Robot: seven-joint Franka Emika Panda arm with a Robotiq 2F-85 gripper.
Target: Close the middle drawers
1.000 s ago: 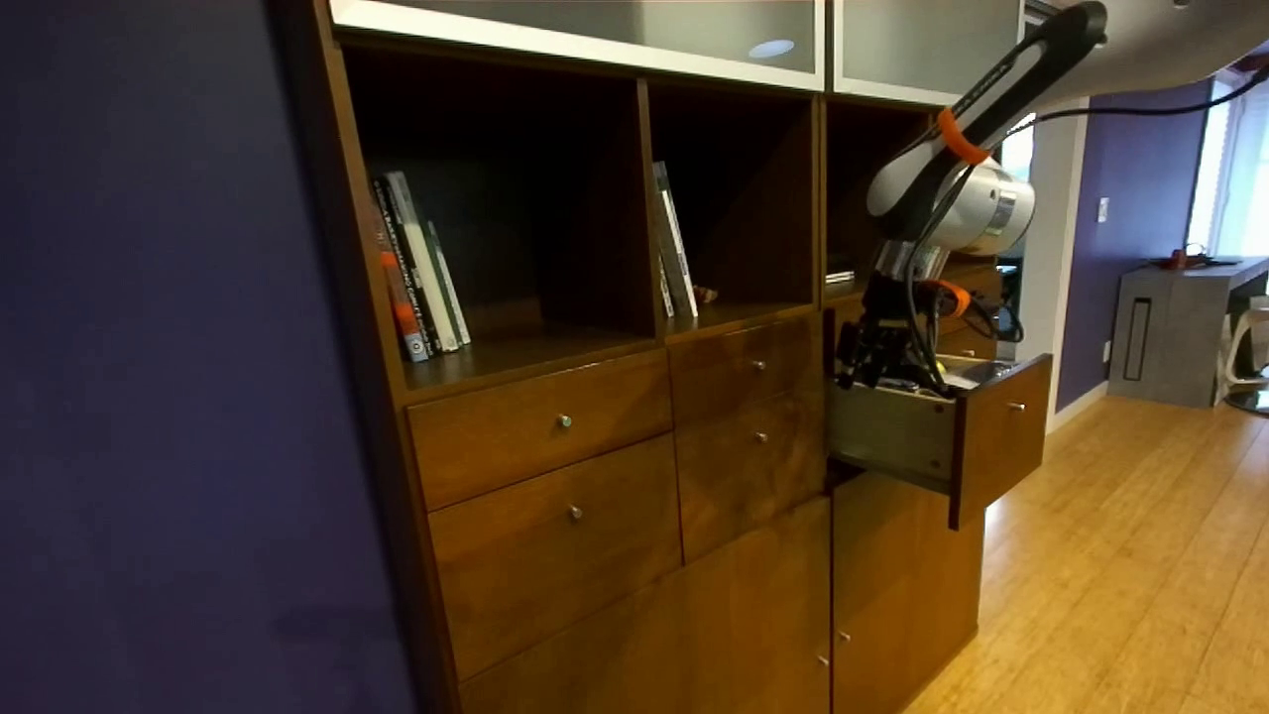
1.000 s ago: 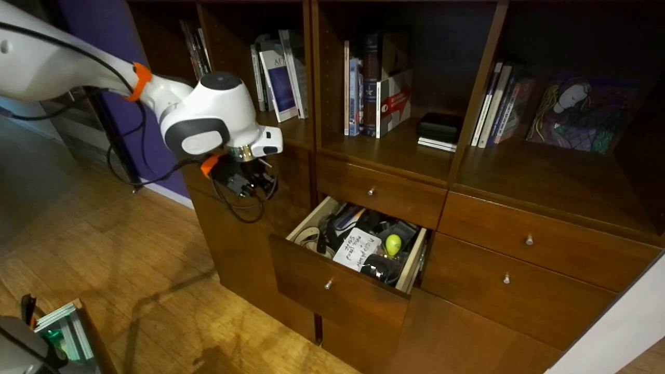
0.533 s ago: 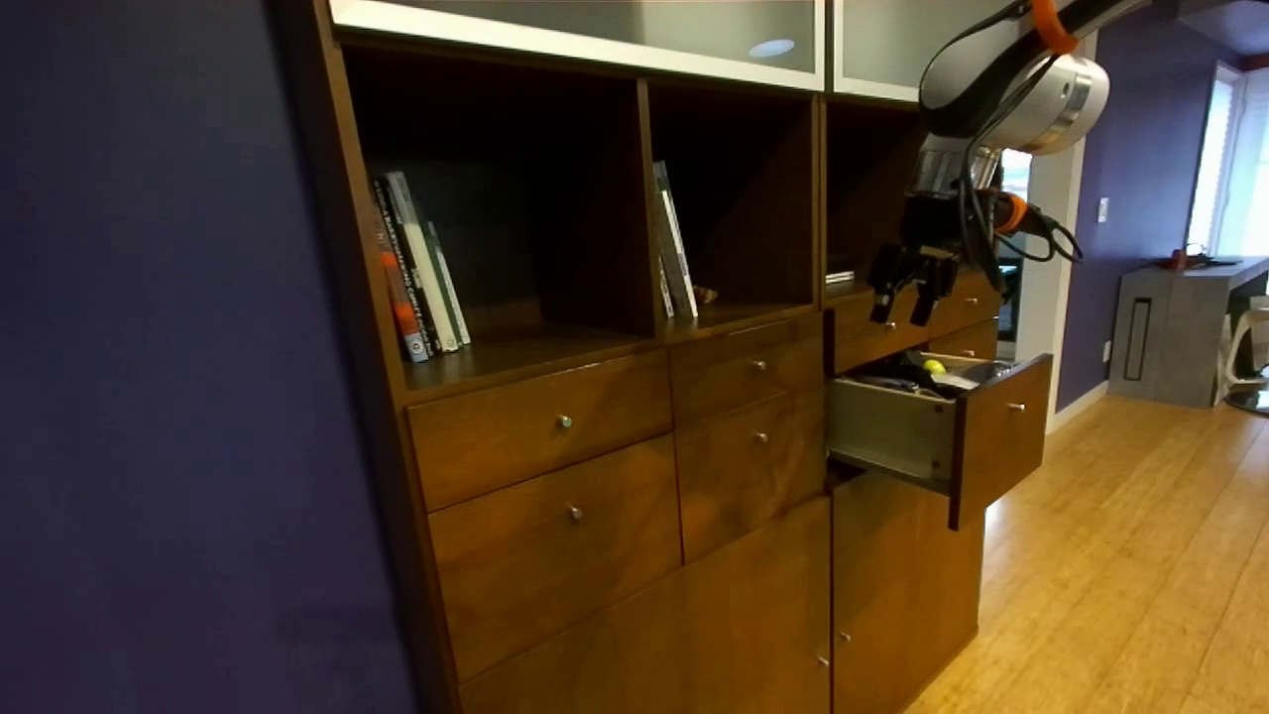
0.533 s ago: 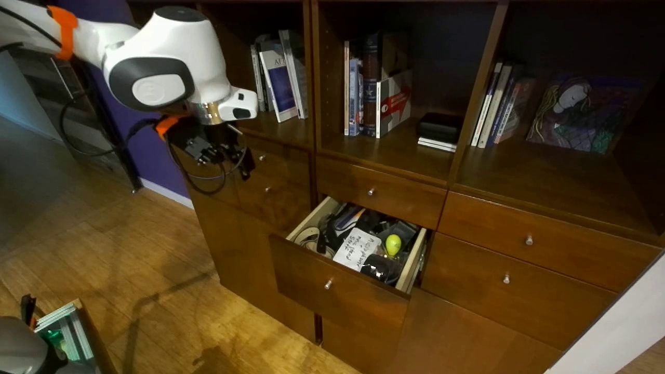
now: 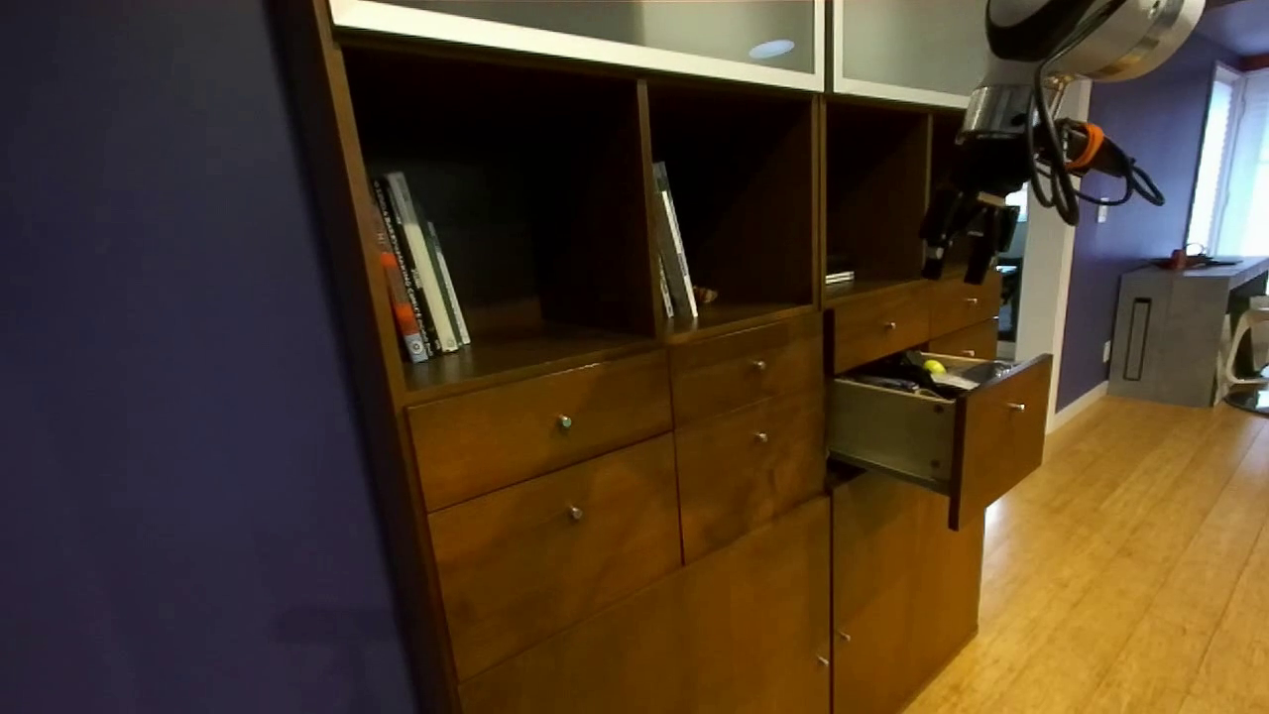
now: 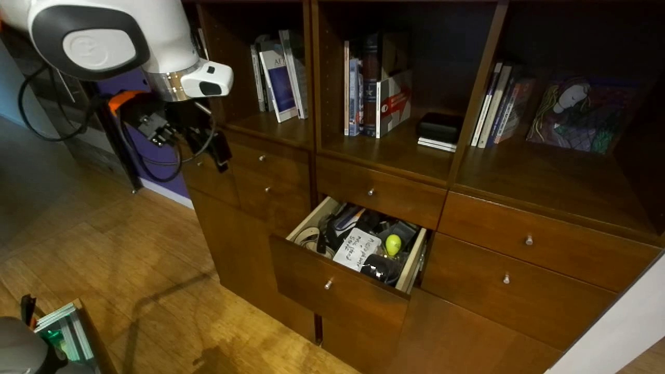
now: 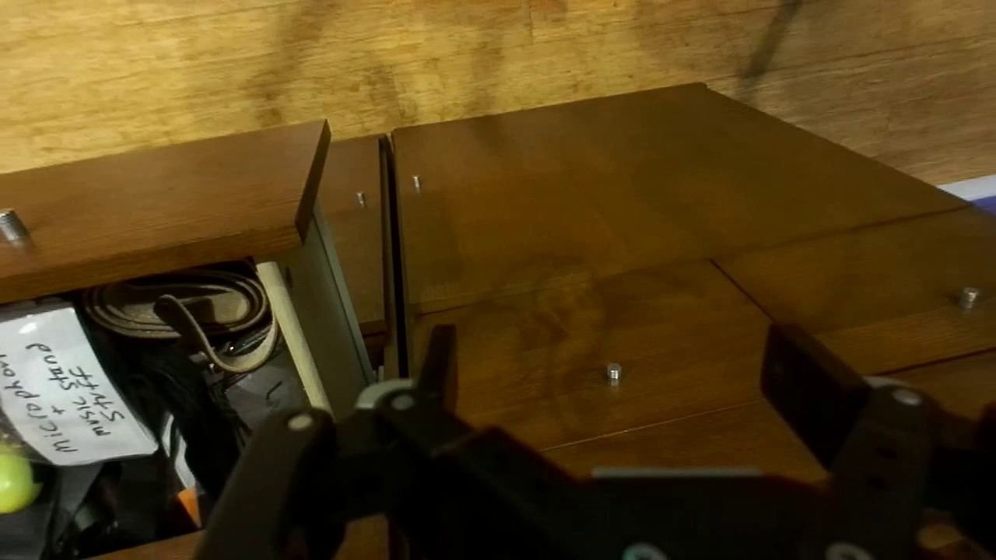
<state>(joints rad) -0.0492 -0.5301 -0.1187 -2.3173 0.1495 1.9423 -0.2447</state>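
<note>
A taller-fronted narrow middle drawer (image 5: 996, 446) is pulled far out in both exterior views (image 6: 343, 296). Its front (image 7: 156, 190) and contents show at the wrist view's left. The shallow-fronted drawer (image 6: 392, 198) above it is flush. In the neighbouring narrow column, the shallow drawer (image 5: 729, 369) and taller drawer (image 5: 734, 471) are flush; the taller one shows between my fingers in the wrist view (image 7: 669, 350). My gripper (image 5: 955, 273) is open and empty, raised in front of the cabinet above the drawer level, touching nothing. One finger is partly hidden in an exterior view.
The open drawer holds a coiled strap (image 7: 179, 307), a written card (image 6: 356, 249) and a yellow-green ball (image 6: 393, 244). Wider flush drawers (image 5: 540, 436) flank the narrow ones. Shelves above hold books (image 6: 363, 91) and a black case (image 6: 440, 127).
My gripper has risen and drawn back from the cabinet front, moving up and right in an exterior view. No drawer has moved.
</note>
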